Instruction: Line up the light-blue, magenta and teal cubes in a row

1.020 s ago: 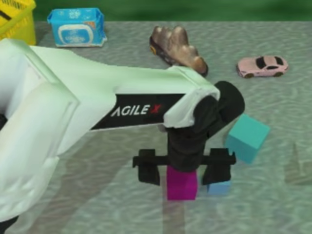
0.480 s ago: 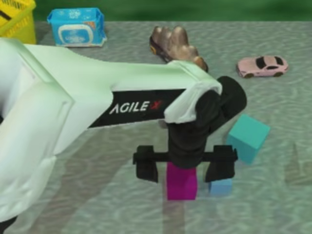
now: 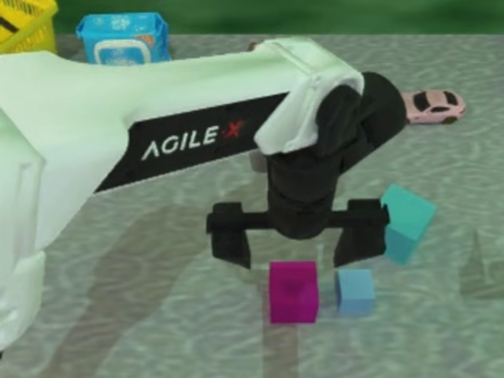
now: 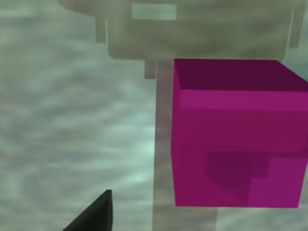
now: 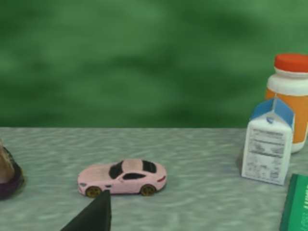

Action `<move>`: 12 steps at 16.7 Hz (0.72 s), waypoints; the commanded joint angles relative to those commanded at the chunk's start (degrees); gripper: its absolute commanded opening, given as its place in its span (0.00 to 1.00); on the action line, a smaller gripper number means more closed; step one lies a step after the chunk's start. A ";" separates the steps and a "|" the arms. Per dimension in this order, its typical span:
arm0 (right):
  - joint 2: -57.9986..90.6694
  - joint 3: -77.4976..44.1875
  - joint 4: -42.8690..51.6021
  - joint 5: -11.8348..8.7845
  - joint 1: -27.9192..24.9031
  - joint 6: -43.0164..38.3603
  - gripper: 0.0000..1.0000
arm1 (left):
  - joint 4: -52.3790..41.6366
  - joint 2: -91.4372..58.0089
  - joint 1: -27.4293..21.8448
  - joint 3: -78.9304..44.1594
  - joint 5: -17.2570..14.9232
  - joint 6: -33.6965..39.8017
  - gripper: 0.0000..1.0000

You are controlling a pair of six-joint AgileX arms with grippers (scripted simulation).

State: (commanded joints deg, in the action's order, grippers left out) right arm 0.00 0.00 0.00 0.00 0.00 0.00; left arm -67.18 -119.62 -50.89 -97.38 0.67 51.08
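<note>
Left gripper [image 3: 300,240] hangs wide open and empty above the magenta cube [image 3: 293,292], lower centre, the light-blue cube [image 3: 355,291] just beside it; the teal cube [image 3: 409,221], upper right, looks next to join the row

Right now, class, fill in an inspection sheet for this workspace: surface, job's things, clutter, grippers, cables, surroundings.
Surface: grey-green mottled table, shadows of the arm on it.
Job's things: magenta cube and light-blue cube side by side with a small gap; teal cube apart, farther back to the right and turned askew.
Clutter: wipes packet, yellow basket, pink toy car; the right wrist view adds a milk carton, an orange-capped bottle and a green book edge.
Grippers: left gripper open, raised above the magenta cube, holding nothing; right gripper not seen from above.
Cables: nothing seen.
Surroundings: green backdrop.
</note>
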 joint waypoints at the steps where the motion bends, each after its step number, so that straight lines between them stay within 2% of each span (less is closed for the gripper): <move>1: 0.00 0.00 0.00 0.00 0.00 0.00 1.00 | 0.00 0.00 0.00 0.00 0.00 0.00 1.00; 6: 1.49 -1.47 1.12 -0.08 -0.49 0.54 1.00 | 1.39 1.46 0.66 1.51 0.11 -0.44 1.00; 12: 17.94 -17.04 11.70 -0.12 -4.43 5.65 1.00 | 11.82 19.29 9.34 16.94 0.92 -5.83 1.00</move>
State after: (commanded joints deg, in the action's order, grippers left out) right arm 17.94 -17.04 11.70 -0.12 -4.43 5.65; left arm -55.36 -100.33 -41.55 -80.44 1.59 45.24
